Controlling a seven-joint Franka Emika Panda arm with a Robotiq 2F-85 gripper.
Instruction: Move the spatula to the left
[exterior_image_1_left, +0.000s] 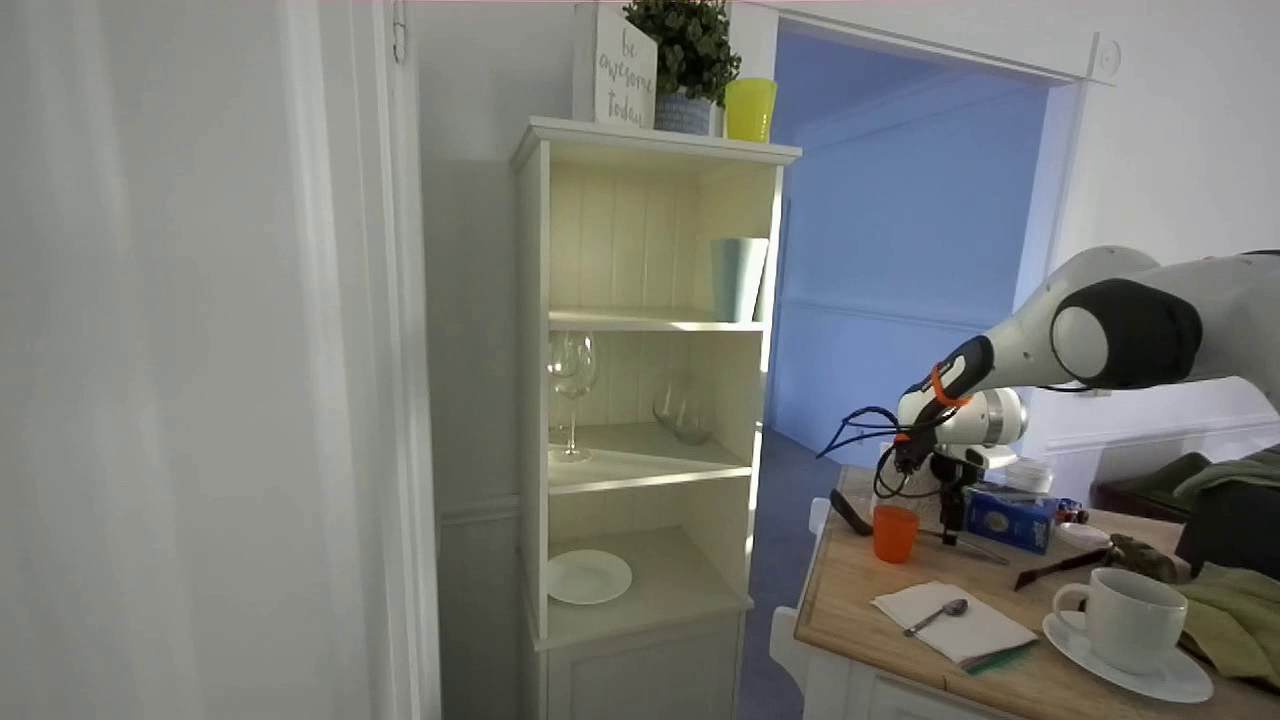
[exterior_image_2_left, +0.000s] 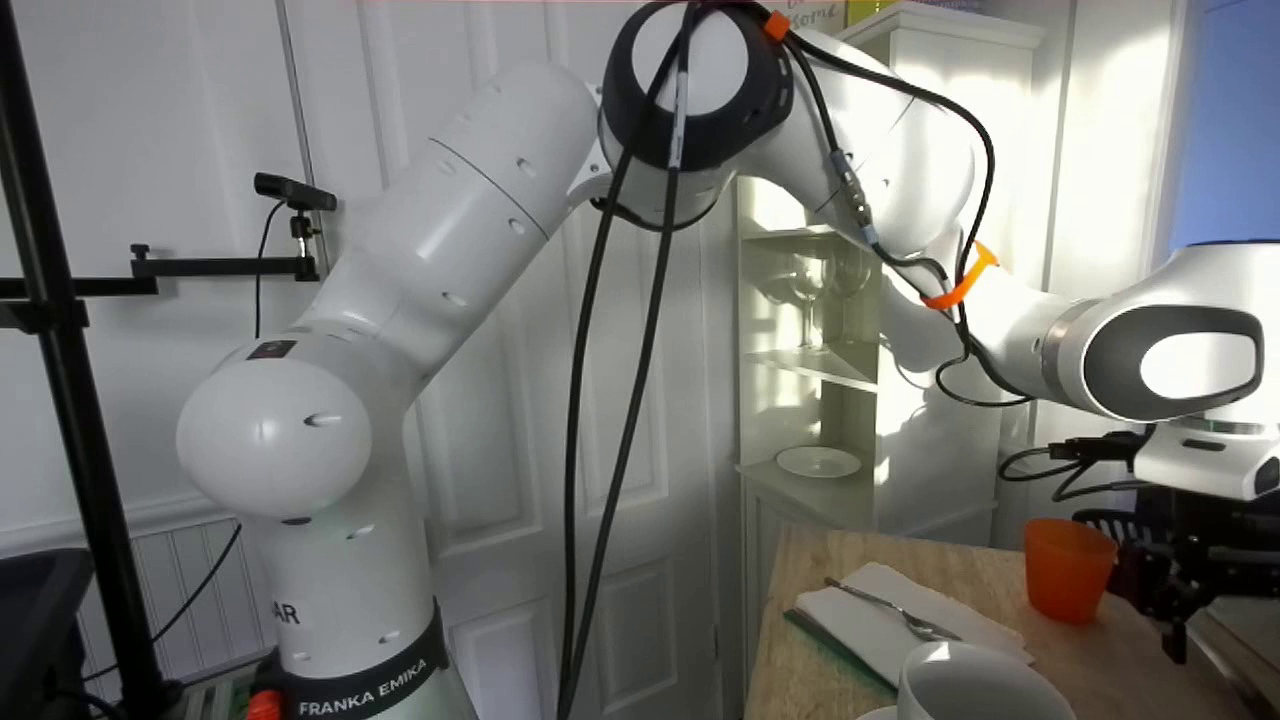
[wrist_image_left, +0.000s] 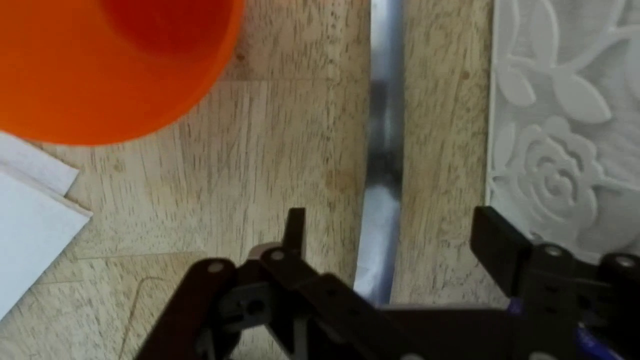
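Note:
The spatula lies on the wooden table. Its black head (exterior_image_1_left: 850, 512) and thin silver handle (exterior_image_1_left: 985, 550) show in an exterior view, partly hidden behind the orange cup. The slotted head (exterior_image_2_left: 1110, 523) also shows in an exterior view, behind the cup. In the wrist view the silver handle (wrist_image_left: 382, 125) runs from the top edge down between my fingers. My gripper (wrist_image_left: 387, 220) is open, with one finger on each side of the handle and wood visible between. The gripper also shows low over the table in both exterior views (exterior_image_1_left: 949, 535) (exterior_image_2_left: 1175, 620).
An orange cup (wrist_image_left: 110, 75) stands close beside the handle. A white embossed panel (wrist_image_left: 565, 150) lies on the handle's other side. A blue box (exterior_image_1_left: 1010, 518), a napkin (exterior_image_1_left: 985, 635) with a spoon (exterior_image_1_left: 938, 615), and a white mug (exterior_image_1_left: 1135, 620) on a saucer are on the table.

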